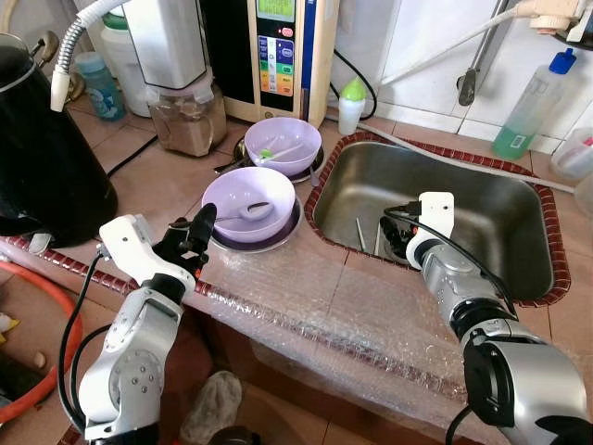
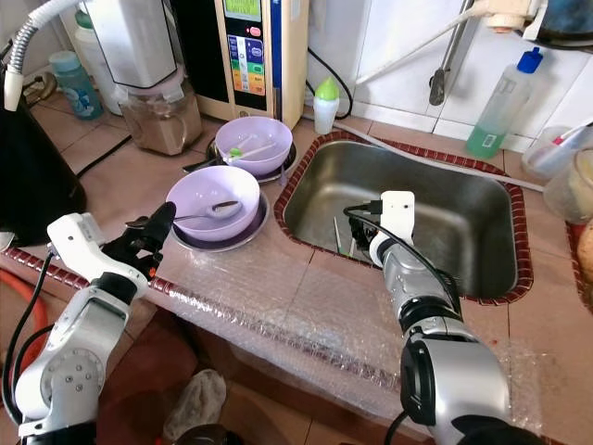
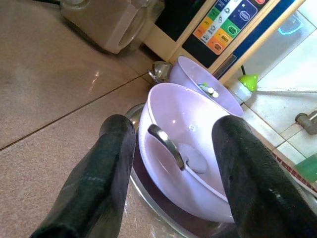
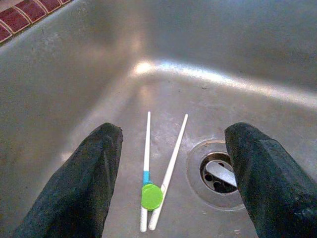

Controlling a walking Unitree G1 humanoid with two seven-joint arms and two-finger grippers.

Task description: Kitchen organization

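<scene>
A purple bowl [image 1: 248,190] with a metal spoon [image 1: 252,210] in it sits on a plate at the counter's front. A second purple bowl [image 1: 283,144] stands behind it. My left gripper [image 1: 197,230] is open just left of the near bowl, and in the left wrist view its fingers [image 3: 106,168] frame that bowl [image 3: 198,148]. My right gripper [image 1: 395,239] reaches down into the steel sink [image 1: 482,209], open. Its fingers [image 4: 84,183] straddle white training chopsticks [image 4: 166,163] joined by a green disc, which lie beside the drain [image 4: 218,171].
A black kettle [image 1: 42,139] stands at the left. A blender jar [image 1: 185,111] and a water purifier [image 1: 278,46] line the back. A small green-capped bottle [image 1: 350,104] and a green detergent bottle [image 1: 533,107] flank the sink. Bubble wrap [image 1: 324,306] covers the counter's front edge.
</scene>
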